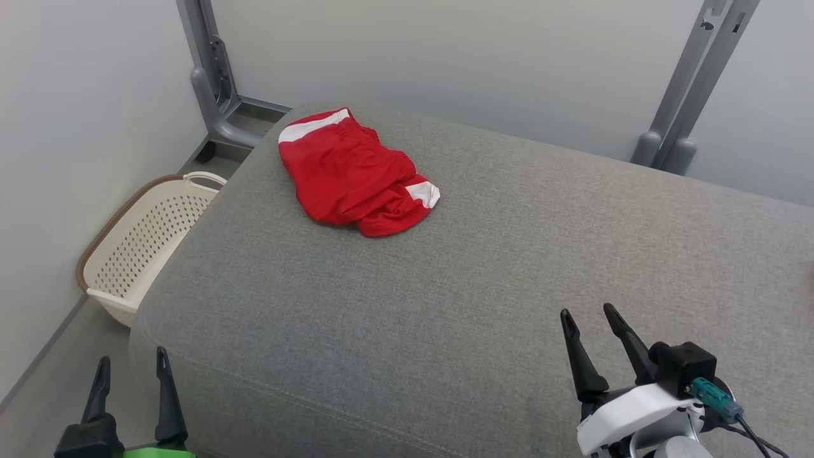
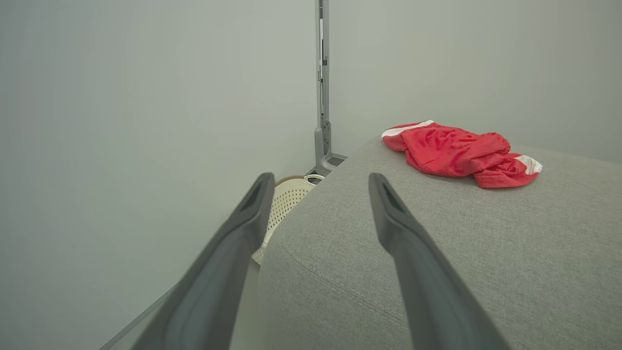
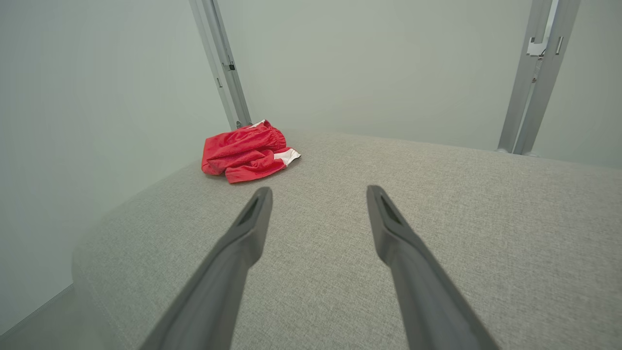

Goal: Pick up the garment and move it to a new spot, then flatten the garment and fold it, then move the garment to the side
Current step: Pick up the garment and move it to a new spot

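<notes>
Garment (image 1: 353, 175), red with white bands, lies bunched on the far left part of the grey cushion (image 1: 445, 305), near its back edge, with neither arm touching it. At the far left, a cream perforated basket (image 1: 143, 245) sits on the floor against the cushion's side, and a grey post (image 1: 213, 70) stands behind it by the wall. The left gripper (image 1: 132, 357) hangs off the near left corner, fingers spread wide with nothing between them. The right gripper (image 1: 587, 312) hovers over the cushion's near right, equally wide open and empty, well apart from the garment. A second post (image 1: 699, 83) stands at the far right
</notes>
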Available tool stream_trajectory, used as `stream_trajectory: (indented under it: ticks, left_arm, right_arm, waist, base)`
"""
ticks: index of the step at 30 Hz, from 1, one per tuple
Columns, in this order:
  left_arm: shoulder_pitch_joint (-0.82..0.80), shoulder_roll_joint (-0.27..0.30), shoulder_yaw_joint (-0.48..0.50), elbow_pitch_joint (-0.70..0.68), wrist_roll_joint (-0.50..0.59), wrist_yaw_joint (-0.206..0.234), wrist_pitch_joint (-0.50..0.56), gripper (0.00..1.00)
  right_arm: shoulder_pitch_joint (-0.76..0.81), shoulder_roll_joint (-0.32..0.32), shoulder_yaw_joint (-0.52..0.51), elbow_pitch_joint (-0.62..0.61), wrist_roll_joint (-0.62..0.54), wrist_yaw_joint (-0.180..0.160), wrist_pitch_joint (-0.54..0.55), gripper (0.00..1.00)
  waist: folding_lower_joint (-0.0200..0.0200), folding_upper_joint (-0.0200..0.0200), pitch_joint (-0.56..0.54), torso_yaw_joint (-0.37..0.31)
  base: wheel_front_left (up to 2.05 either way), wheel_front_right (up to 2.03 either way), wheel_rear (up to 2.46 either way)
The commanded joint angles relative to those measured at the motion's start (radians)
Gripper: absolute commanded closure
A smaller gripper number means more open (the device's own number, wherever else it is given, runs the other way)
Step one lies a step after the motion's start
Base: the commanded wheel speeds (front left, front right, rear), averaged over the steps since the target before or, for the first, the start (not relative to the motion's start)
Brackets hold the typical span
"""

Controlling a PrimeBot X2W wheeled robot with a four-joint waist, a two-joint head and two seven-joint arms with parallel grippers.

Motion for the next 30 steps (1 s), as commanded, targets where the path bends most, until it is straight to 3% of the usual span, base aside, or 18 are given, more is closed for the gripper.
stream_trajectory:
  ticks: [1,5,20,30]
  left_arm:
    - [-0.003,0.002,-0.002,-0.004,-0.003,0.000,-0.006,0.00]
    - [-0.038,-0.007,0.003,-0.009,-0.039,-0.014,-0.006,0.00]
    - [-0.353,0.094,-0.041,-0.004,-0.020,-0.069,0.044,0.00]
    - [-0.584,0.141,-0.062,0.091,-0.026,-0.100,0.058,0.00]
  right_arm:
    - [-0.006,-0.003,0.002,0.002,0.004,0.000,-0.004,0.00]
    - [-0.012,-0.010,0.008,0.004,0.007,0.000,-0.004,0.00]
    - [-0.076,-0.043,0.028,-0.011,-0.003,0.000,-0.004,0.00]
    - [-0.145,-0.056,0.054,-0.027,-0.007,0.000,-0.004,0.00]
  waist:
    - [0.0000,0.0000,0.003,-0.008]
    - [0.0000,0.0000,0.012,-0.035]
    - [0.0000,0.0000,0.102,-0.174]
    - [0.0000,0.0000,0.177,-0.289]
  base:
    - [0.00,0.00,0.00]
    - [0.00,0.00,0.00]
    - [0.00,0.00,0.00]
    - [0.00,0.00,0.00]
